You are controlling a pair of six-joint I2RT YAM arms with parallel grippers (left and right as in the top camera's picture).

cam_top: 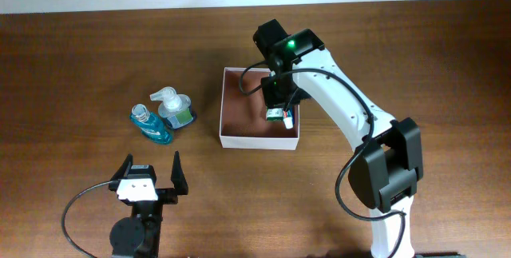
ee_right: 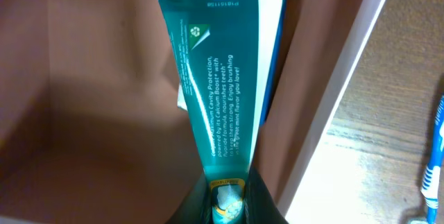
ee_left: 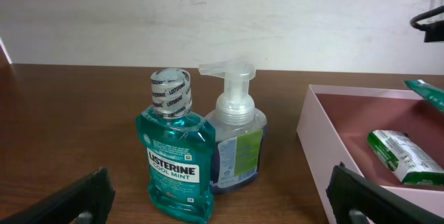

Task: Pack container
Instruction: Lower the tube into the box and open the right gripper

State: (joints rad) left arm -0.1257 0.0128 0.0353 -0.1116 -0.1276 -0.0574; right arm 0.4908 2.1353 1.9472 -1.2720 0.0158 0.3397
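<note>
The container [cam_top: 230,136] is a shallow white-walled box with a reddish-brown inside, at the table's middle; it also shows in the left wrist view [ee_left: 313,132] and the right wrist view [ee_right: 83,113]. My right gripper [cam_top: 278,95] is over its right half, shut [ee_right: 229,184] on a teal toothpaste tube [ee_right: 222,78] that sticks out sideways above the box's floor. A green and white packet [ee_left: 401,156] lies in the box. My left gripper [cam_top: 151,170] is open and empty near the front edge [ee_left: 218,209], facing the bottles.
A teal Listerine bottle [cam_top: 152,127] [ee_left: 173,158] and a clear pump soap bottle [cam_top: 176,109] [ee_left: 237,141] stand side by side left of the container. A thin blue and white thing [ee_right: 433,158] lies on the table outside the box's wall.
</note>
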